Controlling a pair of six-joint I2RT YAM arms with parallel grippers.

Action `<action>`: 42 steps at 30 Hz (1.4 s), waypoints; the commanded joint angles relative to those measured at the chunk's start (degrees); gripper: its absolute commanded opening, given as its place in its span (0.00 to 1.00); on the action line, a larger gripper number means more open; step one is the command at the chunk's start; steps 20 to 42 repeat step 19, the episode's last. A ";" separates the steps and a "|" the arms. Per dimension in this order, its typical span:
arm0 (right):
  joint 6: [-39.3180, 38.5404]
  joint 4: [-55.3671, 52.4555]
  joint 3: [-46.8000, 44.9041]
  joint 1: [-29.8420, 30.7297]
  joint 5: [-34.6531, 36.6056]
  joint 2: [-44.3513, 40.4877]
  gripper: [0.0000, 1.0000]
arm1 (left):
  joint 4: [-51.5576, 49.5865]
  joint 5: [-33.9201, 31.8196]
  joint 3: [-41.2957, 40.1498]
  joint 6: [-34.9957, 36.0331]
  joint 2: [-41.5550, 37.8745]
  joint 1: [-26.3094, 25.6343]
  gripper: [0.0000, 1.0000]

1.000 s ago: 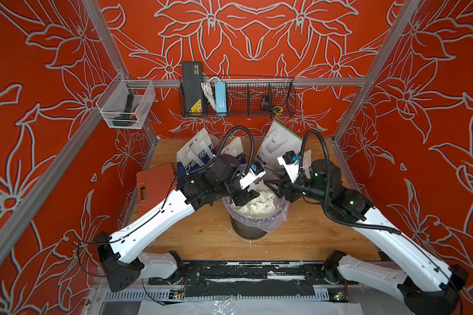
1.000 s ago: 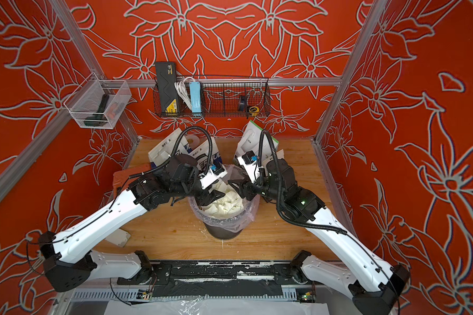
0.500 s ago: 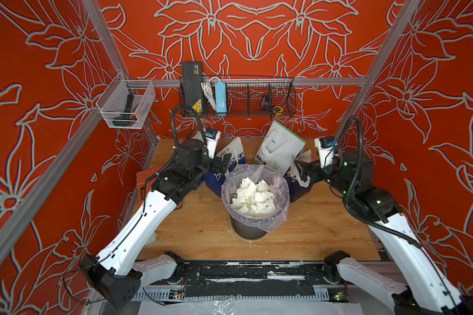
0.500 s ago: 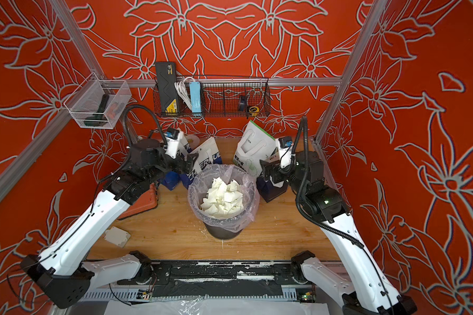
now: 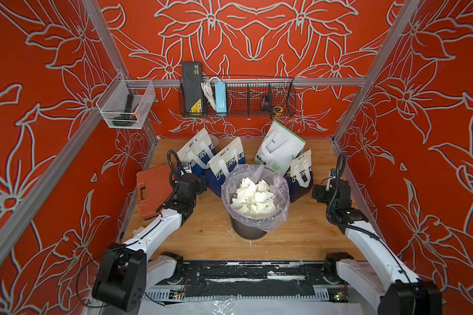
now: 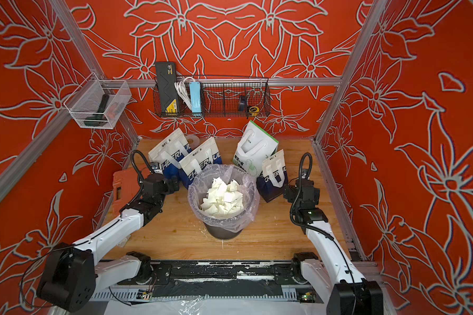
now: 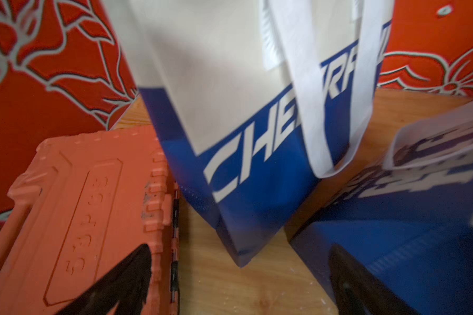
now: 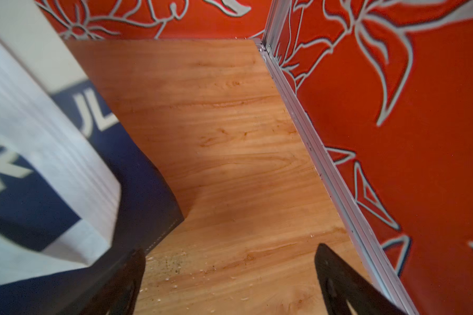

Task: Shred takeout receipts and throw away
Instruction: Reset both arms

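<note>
Red floral-patterned walls, aluminium frame rails, light wooden surface, black wire basket on far rail, white mesh bin far left

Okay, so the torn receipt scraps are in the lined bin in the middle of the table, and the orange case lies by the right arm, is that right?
Not quite. The torn receipt scraps are in the lined bin mid-table, but the orange case lies by the left arm, not the right. Both top views show this, and the left wrist view looks straight onto the case.
</note>
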 commanded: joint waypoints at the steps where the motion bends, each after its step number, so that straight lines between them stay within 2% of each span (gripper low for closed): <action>1: -1.07 15.89 -2.96 -0.29 2.96 4.13 0.97 | 14.69 -3.48 -1.58 0.01 2.36 0.14 0.97; 5: -3.27 25.38 -6.08 -0.29 2.60 10.84 0.97 | 16.99 -5.23 -1.75 0.42 9.20 0.07 0.98; 10: -5.77 32.89 -5.92 -0.29 -0.82 17.85 0.97 | 20.97 -4.45 -3.83 2.94 10.70 0.19 0.97; 13: -7.10 33.31 -4.72 -0.29 -1.57 19.68 0.97 | 23.07 -4.11 -4.58 5.06 10.81 0.27 0.97; 19: -7.36 35.00 -5.16 -0.29 -1.51 20.36 0.97 | 24.59 -2.19 -5.64 6.59 10.79 0.32 0.97; 42: -7.36 35.00 -5.16 -0.29 -1.51 20.36 0.97 | 24.59 -2.19 -5.64 6.59 10.79 0.32 0.97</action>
